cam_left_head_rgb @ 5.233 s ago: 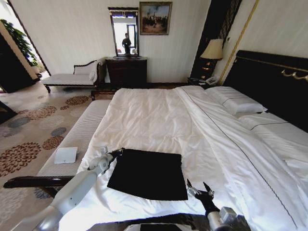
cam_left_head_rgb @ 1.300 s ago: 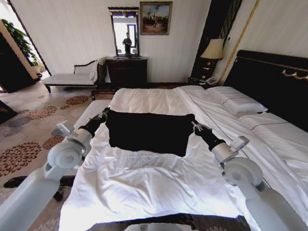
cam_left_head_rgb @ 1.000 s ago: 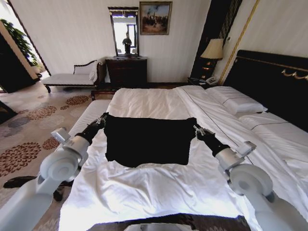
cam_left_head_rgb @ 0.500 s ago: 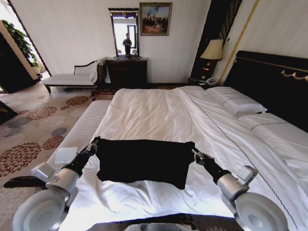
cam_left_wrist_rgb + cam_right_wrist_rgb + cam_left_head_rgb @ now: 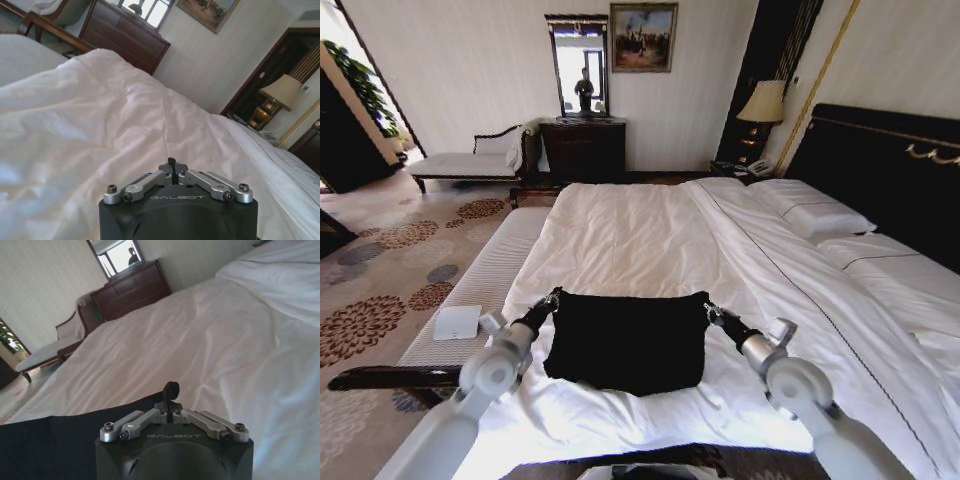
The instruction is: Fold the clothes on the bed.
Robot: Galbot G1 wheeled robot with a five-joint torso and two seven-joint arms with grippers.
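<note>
One black T-shirt on the bed, two grippers, left and right, jaws clenched on its corners

Far beyond the jaws: dresser, mirror, painting. Farther right, lamp. Left of the left jaws, bench bearing a white pad.

Both arms reach forward over the bed's near edge; left gripper pinched closed at the shirt's far-left corner; right gripper pinched closed at its far-right corner.
</note>
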